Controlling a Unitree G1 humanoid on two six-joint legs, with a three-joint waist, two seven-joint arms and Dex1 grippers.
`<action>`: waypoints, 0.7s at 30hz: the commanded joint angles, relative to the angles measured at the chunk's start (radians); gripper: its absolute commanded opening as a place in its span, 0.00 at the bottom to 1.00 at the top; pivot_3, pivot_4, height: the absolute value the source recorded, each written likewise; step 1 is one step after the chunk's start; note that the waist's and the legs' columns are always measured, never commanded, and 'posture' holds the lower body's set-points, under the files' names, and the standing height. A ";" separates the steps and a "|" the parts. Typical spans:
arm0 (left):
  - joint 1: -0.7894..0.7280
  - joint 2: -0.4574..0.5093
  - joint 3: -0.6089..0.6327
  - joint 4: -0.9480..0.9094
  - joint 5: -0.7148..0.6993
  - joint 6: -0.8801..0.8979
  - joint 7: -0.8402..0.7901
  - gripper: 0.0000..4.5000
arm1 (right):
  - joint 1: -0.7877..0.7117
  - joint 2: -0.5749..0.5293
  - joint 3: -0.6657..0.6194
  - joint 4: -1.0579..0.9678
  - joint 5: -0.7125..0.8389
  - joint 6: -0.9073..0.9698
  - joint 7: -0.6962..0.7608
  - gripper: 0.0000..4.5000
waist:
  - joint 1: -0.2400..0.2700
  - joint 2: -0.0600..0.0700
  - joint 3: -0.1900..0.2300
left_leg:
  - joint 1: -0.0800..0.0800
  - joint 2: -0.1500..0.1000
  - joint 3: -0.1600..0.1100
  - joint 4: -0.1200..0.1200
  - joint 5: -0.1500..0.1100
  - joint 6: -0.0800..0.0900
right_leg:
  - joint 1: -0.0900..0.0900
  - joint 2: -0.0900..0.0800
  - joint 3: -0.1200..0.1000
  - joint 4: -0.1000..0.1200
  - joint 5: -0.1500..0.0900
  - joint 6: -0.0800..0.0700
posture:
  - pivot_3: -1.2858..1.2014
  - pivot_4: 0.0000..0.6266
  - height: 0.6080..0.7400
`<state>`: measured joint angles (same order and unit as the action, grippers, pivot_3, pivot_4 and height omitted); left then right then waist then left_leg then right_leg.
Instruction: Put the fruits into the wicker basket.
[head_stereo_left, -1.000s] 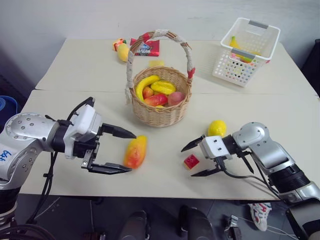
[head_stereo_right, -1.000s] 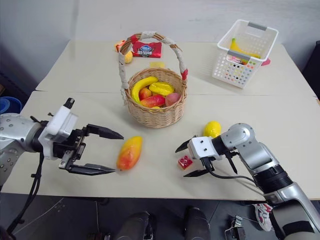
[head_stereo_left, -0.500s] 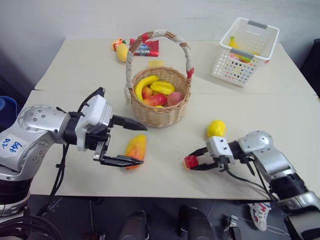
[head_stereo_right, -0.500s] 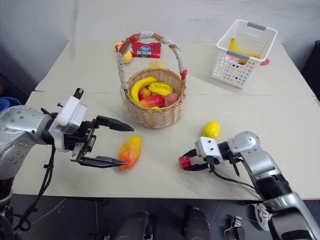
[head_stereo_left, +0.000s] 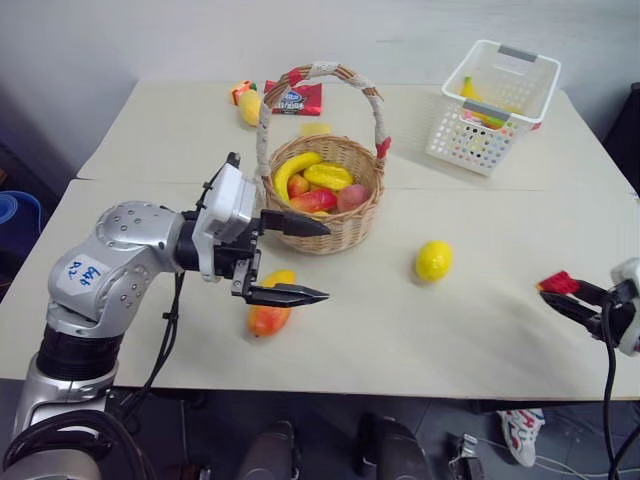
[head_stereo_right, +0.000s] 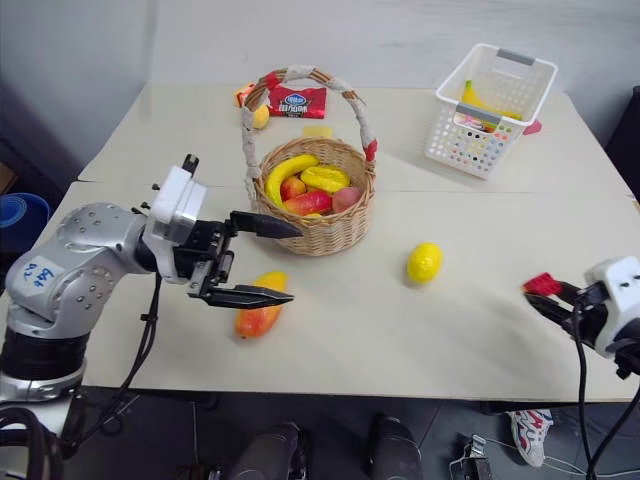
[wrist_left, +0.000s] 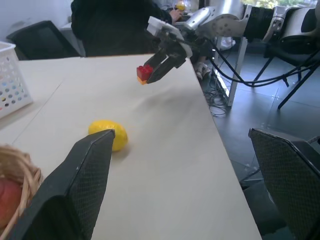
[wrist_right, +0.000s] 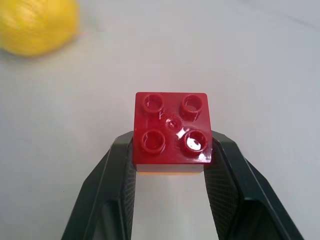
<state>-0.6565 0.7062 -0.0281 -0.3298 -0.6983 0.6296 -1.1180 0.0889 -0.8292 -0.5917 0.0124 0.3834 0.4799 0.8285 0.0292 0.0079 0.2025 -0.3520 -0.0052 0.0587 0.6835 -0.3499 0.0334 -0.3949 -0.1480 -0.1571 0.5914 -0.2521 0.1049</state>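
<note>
Left claw (head_stereo_left: 305, 258) spread wide, empty, hovering much higher than mango (head_stereo_left: 270, 305), whose long axis runs near-far. Right claw (wrist_right: 171, 150) clamps a brick (wrist_right: 173, 128), farther from mango.

1. Worktop (head_stereo_left: 520, 330): plain pale cream.
2. Wicker basket (head_stereo_left: 330, 225): tan weave; its arched handle is wrapped in white tape with red bands.
3. Fruits in the wicker basket: yellow, red and pinkish tones (one yellow banana).
4. Mango (head_stereo_left: 270, 312): yellow-orange shading to red.
5. Lemon (head_stereo_left: 433, 260): uniform bright yellow.
6. Toy brick (wrist_right: 173, 130): glossy red, studded top, with an orange edge beneath.
7. Lattice basket (head_stereo_left: 492, 105): white plastic, with coloured dots on its side and grey grips.
8. Snack packet (head_stereo_left: 293, 98): red with a blue-and-white label.
9. Left pincer (head_stereo_left: 300, 260) and right pincer (wrist_right: 172, 170): black fingers.
</note>
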 joint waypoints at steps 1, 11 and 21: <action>-0.017 -0.006 0.004 0.011 0.012 -0.021 -0.002 1.00 | 0.002 0.018 0.011 0.013 -0.004 -0.007 -0.031 0.53 | -0.006 0.000 0.000 | 0.000 0.000 0.000 0.000 0.000 0.000 | 0.000 0.000 0.000 0.000 0.000 0.000 | 0.52 0.24 1.00; 0.242 0.072 0.192 -0.164 -0.044 0.148 0.200 1.00 | -0.035 -0.089 -0.055 -0.214 0.155 0.112 0.058 0.99 | -0.006 0.002 0.001 | 0.000 0.001 0.000 0.000 0.000 0.000 | -0.001 0.000 0.002 -0.001 0.000 0.000 | 0.52 0.24 1.00; 0.590 0.047 0.510 -0.527 -0.249 0.621 0.718 1.00 | -0.209 -0.276 0.066 -0.554 0.643 0.326 0.336 0.99 | 0.021 0.000 0.001 | -0.001 0.002 -0.006 0.001 -0.004 0.000 | 0.000 0.000 0.008 -0.007 -0.001 -0.001 | 0.52 0.24 1.00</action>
<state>-0.0661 0.7745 0.4604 -0.8049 -0.9020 1.1655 -0.5114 -0.0949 -1.0850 -0.5320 -0.5129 0.9621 0.7913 1.1420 0.0502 0.0078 0.2038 -0.3532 -0.0037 0.0530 0.6850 -0.3550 0.0334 -0.3942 -0.1482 -0.1483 0.5843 -0.2527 0.1039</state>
